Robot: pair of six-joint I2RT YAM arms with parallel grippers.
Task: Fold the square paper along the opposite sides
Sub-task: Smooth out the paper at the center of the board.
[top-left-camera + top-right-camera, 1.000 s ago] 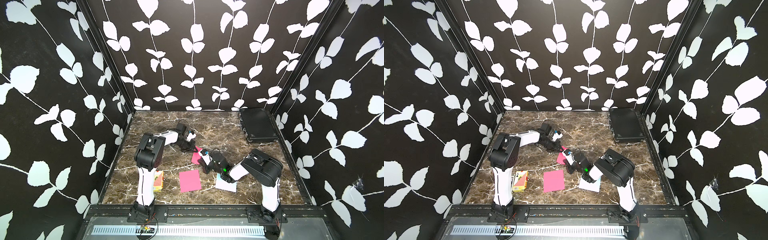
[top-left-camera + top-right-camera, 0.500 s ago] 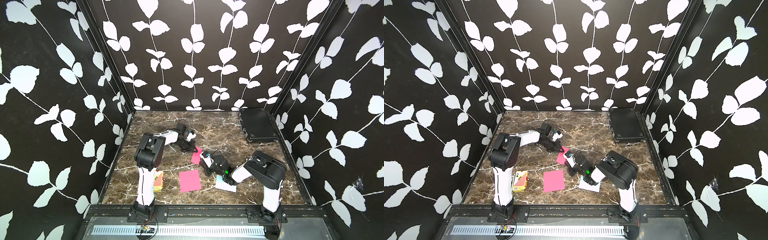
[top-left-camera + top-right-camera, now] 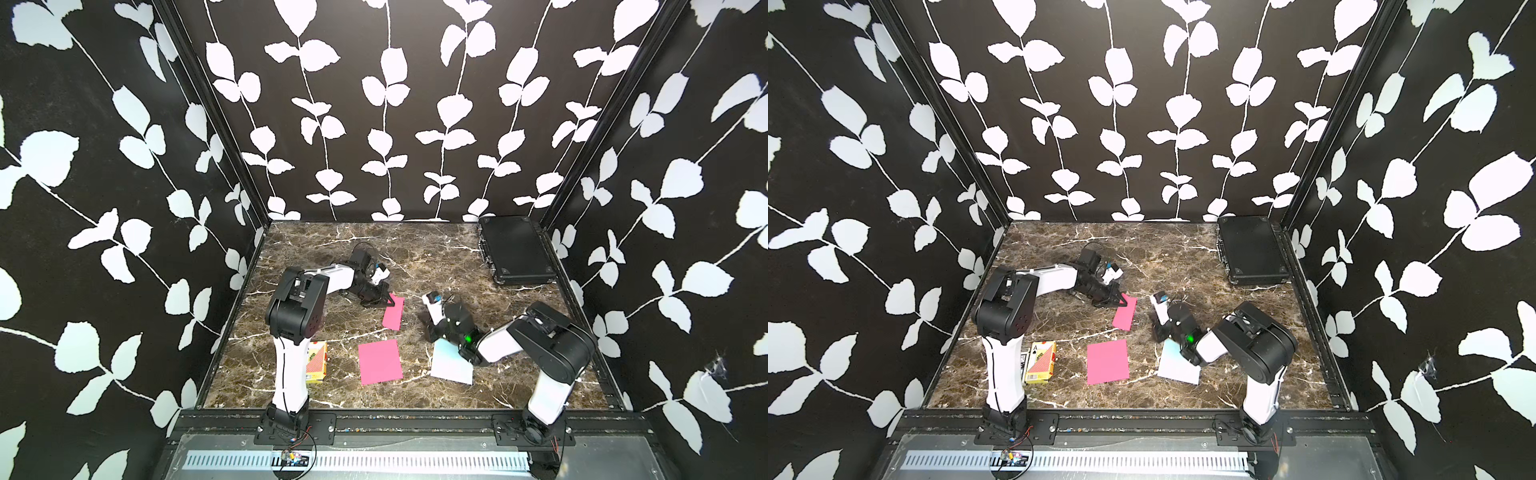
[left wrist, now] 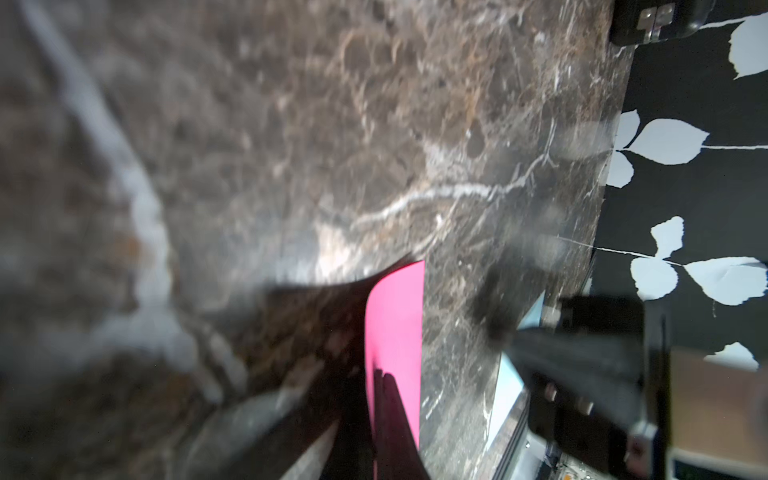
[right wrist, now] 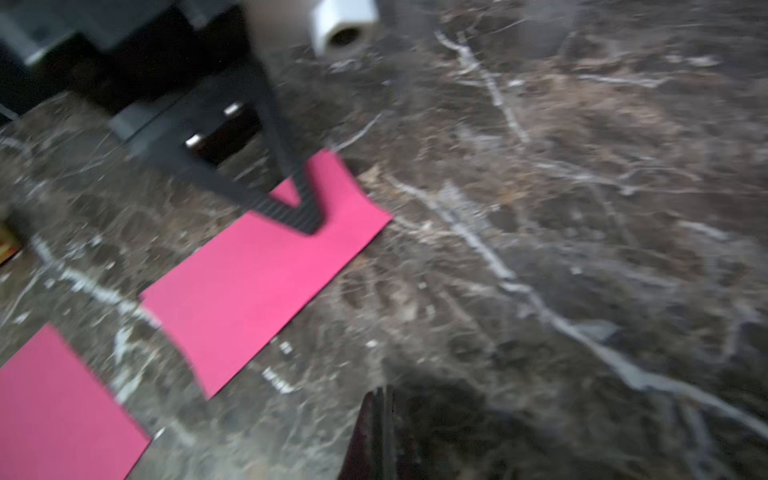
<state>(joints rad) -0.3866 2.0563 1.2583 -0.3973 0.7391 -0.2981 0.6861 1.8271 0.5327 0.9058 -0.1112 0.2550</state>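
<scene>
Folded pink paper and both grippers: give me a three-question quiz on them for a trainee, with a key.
1. True or false: the left gripper has its shut tips on one end of the folded pink paper.
2. How many pink papers lie on the table? A one; B two; C three.
3. Fill in: the right gripper, apart from the folded pink paper, is ____ (open or shut).
Key: 1 true. 2 B: the folded one and the flat pink sheet. 3 shut.
</scene>
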